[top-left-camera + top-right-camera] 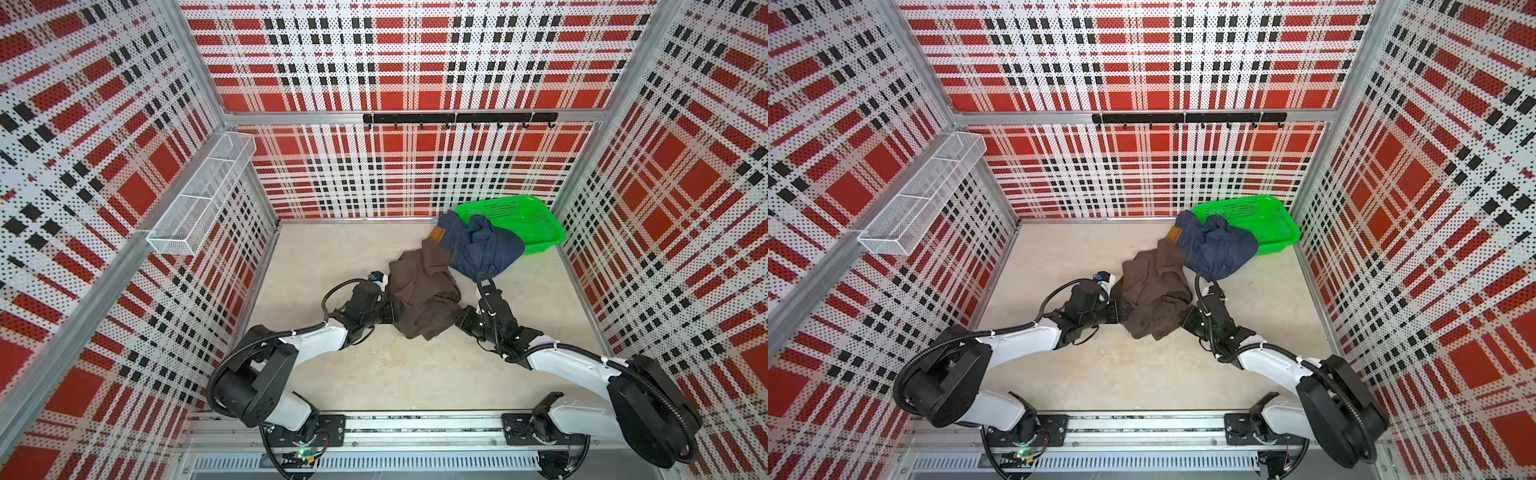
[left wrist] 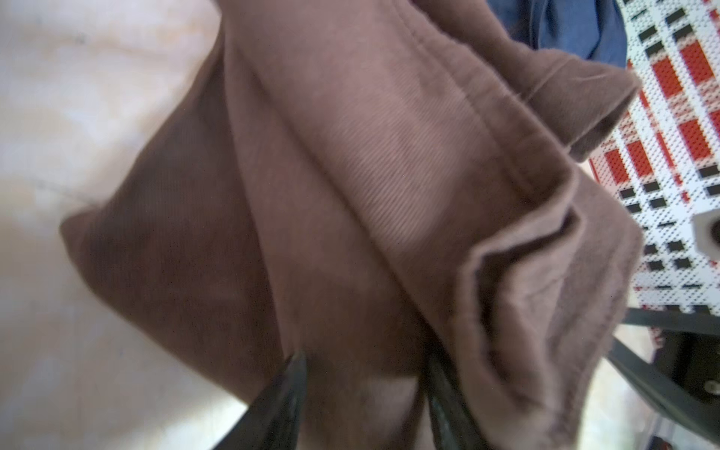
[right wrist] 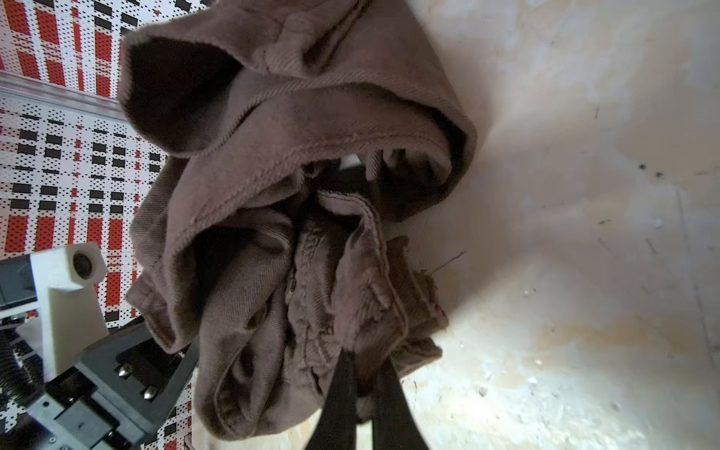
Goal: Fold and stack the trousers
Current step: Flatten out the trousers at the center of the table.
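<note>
R claw (image 3: 364, 358) pinches brown trousers (image 3: 311, 117); L claw (image 2: 365, 358) closing on them — opp. side.

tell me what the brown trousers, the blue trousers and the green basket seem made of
brown trousers: likely brushed cotton twill, matte; fine diagonal ribs, fuzzy edges.
blue trousers: probably denim, matte, tan waistband patch.
green basket: moulded plastic, slightly glossy, perforated walls.

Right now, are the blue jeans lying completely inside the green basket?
No, in a top view the blue jeans hang over the near rim of the green basket and spill onto the table.
</note>
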You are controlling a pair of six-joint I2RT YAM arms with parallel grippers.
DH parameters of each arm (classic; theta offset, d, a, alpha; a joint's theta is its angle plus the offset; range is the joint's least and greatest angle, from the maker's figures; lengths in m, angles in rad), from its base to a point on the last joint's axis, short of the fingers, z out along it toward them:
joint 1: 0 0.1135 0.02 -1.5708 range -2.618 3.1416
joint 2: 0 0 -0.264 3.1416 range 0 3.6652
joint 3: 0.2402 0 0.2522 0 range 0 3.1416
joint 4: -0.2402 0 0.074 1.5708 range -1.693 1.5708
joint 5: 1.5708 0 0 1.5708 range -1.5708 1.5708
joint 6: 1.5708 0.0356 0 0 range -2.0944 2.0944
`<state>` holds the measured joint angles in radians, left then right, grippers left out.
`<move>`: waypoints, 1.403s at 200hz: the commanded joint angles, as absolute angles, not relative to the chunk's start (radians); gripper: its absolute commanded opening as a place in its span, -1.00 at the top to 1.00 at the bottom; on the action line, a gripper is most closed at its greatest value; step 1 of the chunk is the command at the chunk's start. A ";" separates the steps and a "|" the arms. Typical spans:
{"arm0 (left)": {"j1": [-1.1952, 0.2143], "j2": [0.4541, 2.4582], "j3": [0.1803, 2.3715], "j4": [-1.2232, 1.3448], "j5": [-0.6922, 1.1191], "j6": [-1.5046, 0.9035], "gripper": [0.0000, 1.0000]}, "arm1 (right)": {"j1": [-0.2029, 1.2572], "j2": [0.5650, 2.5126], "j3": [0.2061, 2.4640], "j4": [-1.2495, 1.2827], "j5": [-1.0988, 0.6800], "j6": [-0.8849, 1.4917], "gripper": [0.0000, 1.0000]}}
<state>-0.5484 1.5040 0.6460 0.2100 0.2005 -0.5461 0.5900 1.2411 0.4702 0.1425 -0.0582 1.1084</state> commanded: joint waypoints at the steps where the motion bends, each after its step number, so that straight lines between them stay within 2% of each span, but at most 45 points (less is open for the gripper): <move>1: -0.535 1.523 0.684 0.252 0.254 -0.525 0.31 | 0.598 1.207 0.480 0.100 -0.018 1.109 1.00; 39: -0.525 1.442 0.715 0.210 0.210 -0.513 1.00 | 0.599 1.116 0.524 -0.011 0.033 1.078 1.00; 101: -0.464 1.148 0.779 -0.014 -0.016 -0.453 1.00 | 0.598 0.936 0.663 -0.254 0.183 0.987 1.00; 151: -0.403 0.928 0.861 -0.193 -0.120 -0.418 1.00 | 0.600 0.895 0.792 -0.369 0.246 0.923 1.00; 199: -0.383 0.882 0.925 -0.297 -0.118 -0.411 1.00 | 0.598 0.905 0.917 -0.435 0.293 0.856 1.00; 232: -0.383 0.945 0.905 -0.322 -0.082 -0.424 1.00 | 0.597 0.924 0.950 -0.513 0.371 0.833 1.00; 260: -0.385 1.024 0.877 -0.295 -0.056 -0.437 0.62 | 0.581 0.948 0.949 -0.617 0.480 0.841 1.00; 280: -0.385 1.047 0.874 -0.270 -0.056 -0.441 0.12 | 0.513 0.938 0.944 -0.709 0.536 0.855 1.00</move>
<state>-0.4080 1.0306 0.8852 -0.2867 0.0120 -0.4419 0.5892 0.9558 0.9398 -0.5331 0.3222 0.8539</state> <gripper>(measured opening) 0.330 0.086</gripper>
